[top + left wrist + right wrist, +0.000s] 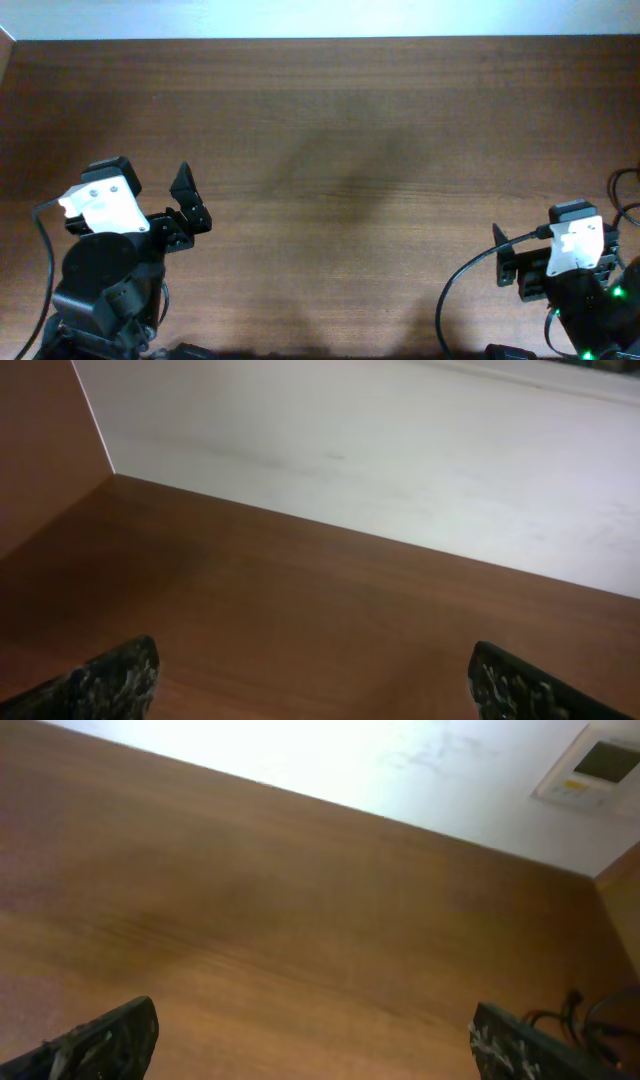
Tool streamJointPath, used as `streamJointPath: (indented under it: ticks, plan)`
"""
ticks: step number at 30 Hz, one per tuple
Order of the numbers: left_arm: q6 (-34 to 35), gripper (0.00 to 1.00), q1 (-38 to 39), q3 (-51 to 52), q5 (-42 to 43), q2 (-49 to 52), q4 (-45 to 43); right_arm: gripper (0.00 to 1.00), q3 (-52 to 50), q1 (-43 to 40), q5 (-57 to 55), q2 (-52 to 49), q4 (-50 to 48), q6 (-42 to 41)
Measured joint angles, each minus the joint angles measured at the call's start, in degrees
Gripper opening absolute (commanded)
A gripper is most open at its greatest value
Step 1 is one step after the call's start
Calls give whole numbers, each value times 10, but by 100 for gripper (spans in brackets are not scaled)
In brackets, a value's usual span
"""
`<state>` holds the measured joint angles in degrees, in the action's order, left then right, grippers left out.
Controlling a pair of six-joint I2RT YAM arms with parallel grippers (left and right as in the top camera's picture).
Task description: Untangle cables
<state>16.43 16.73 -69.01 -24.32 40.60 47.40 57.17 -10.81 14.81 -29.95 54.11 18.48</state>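
No thin cord with a plug end lies on the brown wooden table (340,150). Thin black cord loops (622,190) show at the far right edge, and again in the right wrist view (595,1015) at the lower right. I cannot tell whether they are the task's cables or arm wiring. My left gripper (190,203) is at the front left, open and empty, its fingertips wide apart over bare wood (315,680). My right gripper (500,258) is at the front right, open and empty over bare wood (315,1040).
A white wall (400,450) runs along the table's far edge, and a brown side panel (40,440) stands at the far left. A white wall panel (600,765) shows at the upper right. Thick black arm cables (455,290) hang at the front.
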Motion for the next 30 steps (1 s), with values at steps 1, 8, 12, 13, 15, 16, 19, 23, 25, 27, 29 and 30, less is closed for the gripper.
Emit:
streamJointPath:
  ticks: [1, 8, 12, 13, 15, 16, 19, 23, 25, 27, 29, 30]
  plan:
    - [0, 99, 0, 0, 0, 0, 0, 99, 0, 0, 0, 0, 1, 0]
    - [-1, 99, 0, -1, 0, 0, 59, 99, 0, 0, 0, -1, 1, 0]
    - [-2, 99, 0, 14, 0, -10, 84, 99, 0, 0, 0, -3, 1, 0]
    - [-2, 99, -2, 39, 0, -28, 62, 99, 0, 0, 0, -3, 1, 0]
    - [-3, 99, -13, 99, 0, -71, -12, 99, 0, 0, 0, -3, 2, 0]
    - [-2, 99, -31, 148, 0, -108, -68, 99, 0, 0, 0, -3, 2, 0]
    - [-3, 99, -81, 293, 15, -199, -281, 99, -1, 0, 0, -4, 3, 0]
    - [-3, 99, -126, 456, 42, -255, -548, 99, -1, 0, 0, -4, 2, 0]
    - [-4, 99, -139, 541, 50, -270, -685, 99, -1, 0, 0, -4, 3, 0]
    - [-4, 99, -140, 600, 55, -278, -764, 99, -1, 0, 0, -4, 3, 0]
    - [-4, 99, -140, 651, 57, -296, -812, 99, -1, 0, 0, -4, 3, 0]
    - [-4, 99, -140, 666, 57, -311, -812, 99, -1, 0, 0, -5, 3, 0]
